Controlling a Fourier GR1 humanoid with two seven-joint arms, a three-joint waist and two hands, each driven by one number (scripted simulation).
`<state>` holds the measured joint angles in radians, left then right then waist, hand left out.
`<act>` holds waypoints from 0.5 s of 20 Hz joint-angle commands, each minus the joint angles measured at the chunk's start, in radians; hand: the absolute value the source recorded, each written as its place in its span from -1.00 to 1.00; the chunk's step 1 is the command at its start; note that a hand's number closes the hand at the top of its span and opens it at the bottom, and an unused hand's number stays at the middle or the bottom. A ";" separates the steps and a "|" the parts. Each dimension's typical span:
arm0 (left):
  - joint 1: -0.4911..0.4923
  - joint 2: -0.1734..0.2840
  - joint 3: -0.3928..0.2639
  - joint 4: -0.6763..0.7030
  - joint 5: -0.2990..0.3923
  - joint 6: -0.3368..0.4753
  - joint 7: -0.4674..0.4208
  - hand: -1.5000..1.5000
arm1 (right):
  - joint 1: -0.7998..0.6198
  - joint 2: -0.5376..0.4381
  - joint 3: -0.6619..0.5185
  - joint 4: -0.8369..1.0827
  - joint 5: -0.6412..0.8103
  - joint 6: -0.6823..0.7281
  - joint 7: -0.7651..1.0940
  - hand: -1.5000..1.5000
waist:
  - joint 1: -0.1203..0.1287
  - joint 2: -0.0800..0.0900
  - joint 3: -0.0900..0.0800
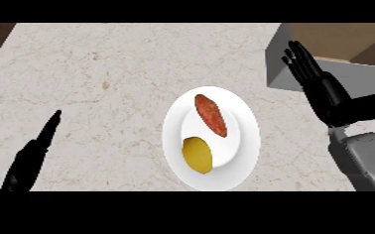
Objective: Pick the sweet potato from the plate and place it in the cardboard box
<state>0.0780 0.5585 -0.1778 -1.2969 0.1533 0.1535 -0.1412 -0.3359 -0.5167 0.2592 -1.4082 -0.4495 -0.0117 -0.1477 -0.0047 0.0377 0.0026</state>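
While on plate (245, 144), sweet potato (211, 115) (reddish) seemingly apart from right hand (322, 91).

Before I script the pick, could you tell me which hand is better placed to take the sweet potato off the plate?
Probably the right hand: it is open beside the cardboard box, on the sweet potato's side of the plate. The left hand sits open at the far lower left.
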 commanded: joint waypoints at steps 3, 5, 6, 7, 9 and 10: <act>-0.030 -0.081 0.037 -0.066 0.037 0.074 0.079 0.00 | -0.097 0.040 0.046 -0.046 0.109 -0.086 0.058 1.00 | -0.004 -0.037 -0.005; -0.060 -0.136 0.064 -0.084 0.063 0.137 0.108 0.00 | -0.122 0.035 0.077 -0.085 0.160 -0.092 0.047 1.00 | -0.015 -0.038 -0.006; -0.059 -0.160 0.071 -0.116 0.075 0.161 0.110 0.00 | -0.171 0.062 0.089 -0.080 0.202 -0.145 0.058 1.00 | -0.002 -0.039 -0.006; 0.035 -0.088 0.065 -0.125 0.072 0.096 0.087 0.00 | -0.169 -0.226 0.167 -0.043 0.446 -0.041 0.023 1.00 | 0.003 -0.070 -0.042; -0.017 -0.205 0.045 -0.121 0.087 0.168 0.110 0.00 | -0.050 -0.038 0.133 0.009 0.423 -0.298 0.126 1.00 | -0.036 -0.040 -0.007; -0.054 -0.202 0.049 -0.117 0.086 0.167 0.134 0.00 | -0.035 -0.002 0.148 0.002 0.445 -0.336 0.131 1.00 | -0.024 -0.039 -0.004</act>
<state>0.0976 0.4423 -0.1163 -1.4133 0.2175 0.2825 -0.0394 -0.4247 -0.5621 0.3734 -1.4284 -0.1232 -0.1878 -0.0695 -0.0121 -0.0083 0.0003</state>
